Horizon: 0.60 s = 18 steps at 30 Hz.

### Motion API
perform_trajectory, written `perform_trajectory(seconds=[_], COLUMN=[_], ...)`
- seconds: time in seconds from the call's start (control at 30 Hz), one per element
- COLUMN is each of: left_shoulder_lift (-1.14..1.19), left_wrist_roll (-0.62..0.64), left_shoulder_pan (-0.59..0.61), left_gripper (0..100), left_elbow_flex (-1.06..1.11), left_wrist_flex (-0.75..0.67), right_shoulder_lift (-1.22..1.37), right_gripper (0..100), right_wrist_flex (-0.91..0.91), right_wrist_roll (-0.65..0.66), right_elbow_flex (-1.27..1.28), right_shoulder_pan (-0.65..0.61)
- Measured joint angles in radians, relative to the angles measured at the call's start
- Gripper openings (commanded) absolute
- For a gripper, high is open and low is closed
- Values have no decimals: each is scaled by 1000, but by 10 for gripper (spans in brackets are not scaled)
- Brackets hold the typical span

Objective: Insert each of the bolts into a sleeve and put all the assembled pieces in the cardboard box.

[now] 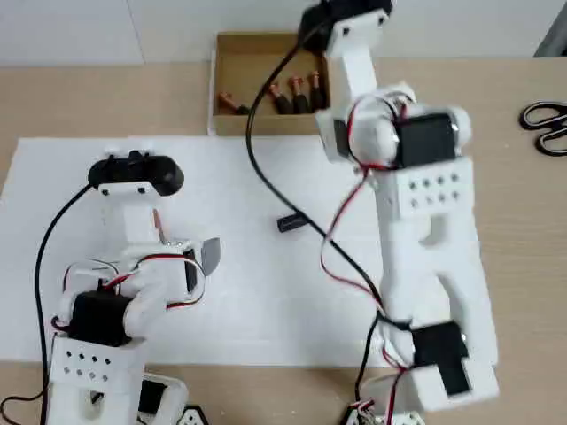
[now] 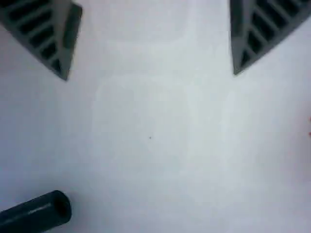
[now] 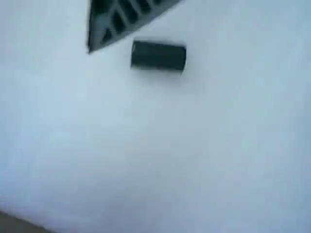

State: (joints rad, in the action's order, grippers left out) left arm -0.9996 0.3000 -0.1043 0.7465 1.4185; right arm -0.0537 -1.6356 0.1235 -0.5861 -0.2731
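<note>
Sleeve [image 1: 292,222], black, lies alone on its side near the centre of the white sheet [image 1: 248,301]. Open paper surrounds it except at 3 o'clock, where the right arm's black cable [image 1: 255,159] and red wires [image 1: 341,221] pass close by. Cardboard box [image 1: 266,39] sits at 12 o'clock, at the sheet's far edge, with several assembled pieces [image 1: 297,93] lying along its near wall. Scissors [image 1: 545,126] lie at 2 o'clock on the bare table [image 1: 106,97], well apart from the work.

Left arm [image 1: 124,292] is folded at 7 o'clock. The left gripper [image 2: 149,75] points down over the paper, fingers spread wide and holding nothing. The sleeve lies off to one side of them, not touching.

Right arm [image 1: 425,230] stretches from 5 o'clock up toward 12 o'clock, its upper end overlapping the box in the high view. Right gripper [image 3: 97,43] shows one grey finger [image 3: 124,19], tip apart from the sleeve with a clear gap. Whether its fingers are apart or together cannot be told.
</note>
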Motion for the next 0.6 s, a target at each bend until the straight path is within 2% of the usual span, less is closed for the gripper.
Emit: perform_trajectory(seconds=[0.37,0.6], left_shoulder_lift=[0,-11], left_wrist_roll=[0,0], left_shoulder_pan=[0,0], left_gripper=[203,203], left_elbow_flex=[0,0], left_wrist_flex=[0,0], right_shoulder_lift=[-410,-618], right_gripper=[227,226], right_wrist_flex=[-35,-35], right_wrist_roll=[0,0], right_elbow_flex=[-6,287], right_shoulder_pan=[-2,-2])
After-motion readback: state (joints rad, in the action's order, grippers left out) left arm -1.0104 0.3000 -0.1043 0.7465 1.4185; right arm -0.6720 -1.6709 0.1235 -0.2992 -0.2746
